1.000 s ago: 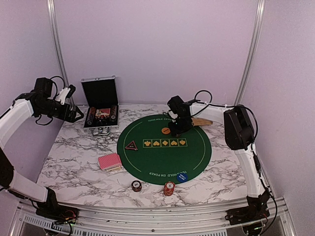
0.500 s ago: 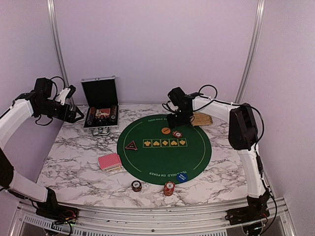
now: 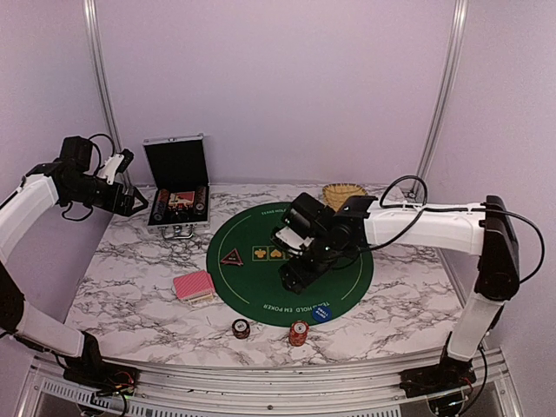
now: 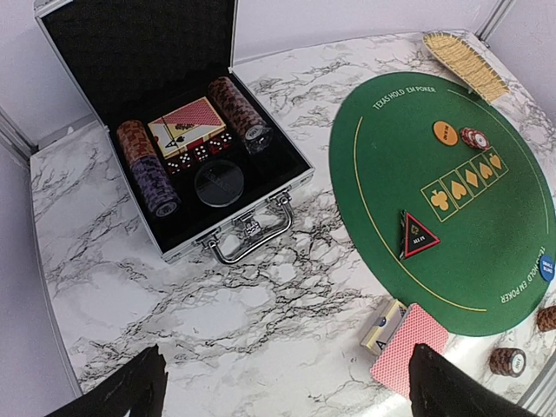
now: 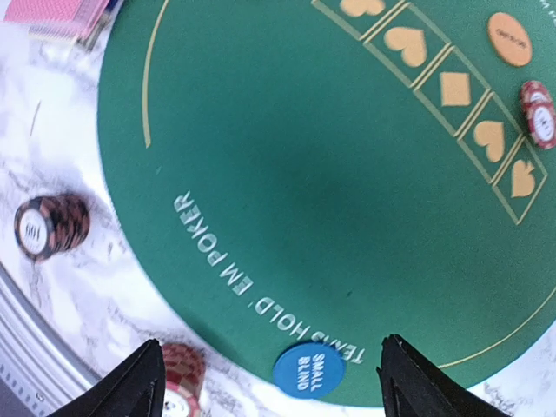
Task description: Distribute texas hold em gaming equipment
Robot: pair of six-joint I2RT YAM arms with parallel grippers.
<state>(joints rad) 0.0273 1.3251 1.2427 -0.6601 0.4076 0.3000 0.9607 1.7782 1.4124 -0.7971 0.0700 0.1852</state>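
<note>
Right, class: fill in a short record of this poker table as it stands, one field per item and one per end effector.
left end effector: open, empty, above the marble near the case
right end effector: open, empty, above the green mat
orange disc: on mat, beside a chip stack
blue disc: mat's near edge
triangular marker: on mat
cards: on marble, left of mat
other chip stacks: two, on marble
</note>
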